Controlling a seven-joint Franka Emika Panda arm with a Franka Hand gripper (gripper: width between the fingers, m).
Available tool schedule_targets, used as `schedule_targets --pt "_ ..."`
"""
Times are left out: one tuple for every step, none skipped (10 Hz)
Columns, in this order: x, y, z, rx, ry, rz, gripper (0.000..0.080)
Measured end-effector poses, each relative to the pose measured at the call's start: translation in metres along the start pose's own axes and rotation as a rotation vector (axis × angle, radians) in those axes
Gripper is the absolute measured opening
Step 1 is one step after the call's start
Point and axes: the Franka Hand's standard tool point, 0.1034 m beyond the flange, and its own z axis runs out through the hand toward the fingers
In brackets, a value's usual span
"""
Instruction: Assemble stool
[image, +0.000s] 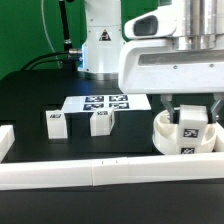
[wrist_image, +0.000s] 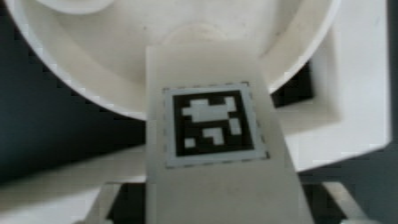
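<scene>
This is a robotics lab, laid out as a test rig rather than a home or shop. A white robot arm (image: 100, 40) stands at the back of a black table (image: 30, 100). Behind it, a black cable (image: 63, 30) hangs in front of a green backdrop (image: 25, 30). White border rails (image: 100, 175) fence the table's edge. A flat marker board (image: 106, 101) printed with black-and-white square tags lies on the table. 2 white plastic leg blocks (image: 56, 122) beside it carry the same kind of tag.
</scene>
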Motion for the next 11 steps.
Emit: schedule_targets --pt "0.000 0.002 0.001 -0.008 0.021 0.083 0.0344" --pt "0.003 0.007 0.000 -0.018 0.033 0.229 0.0344" --pt "0.005 0.011 0.001 -0.016 0.033 0.363 0.0344" --pt "0.006 0.014 0.001 -0.012 0.024 0.439 0.0344" --pt "0.005 0.019 0.002 -0.005 0.017 0.547 0.0344" --pt "0.003 0.023 0.002 -0.004 0.019 0.622 0.0344" --pt "0.002 0.023 0.002 -0.007 0.020 0.659 0.0344" --pt "0.000 0.026 0.002 -0.020 0.019 0.749 0.0344" --pt "-0.004 0.026 0.001 -0.039 0.021 0.793 0.0344" --pt "-0.004 0.026 0.001 -0.038 0.021 0.774 0.0420" --pt "-0.003 0.025 -0.001 -0.031 0.020 0.771 0.0420"
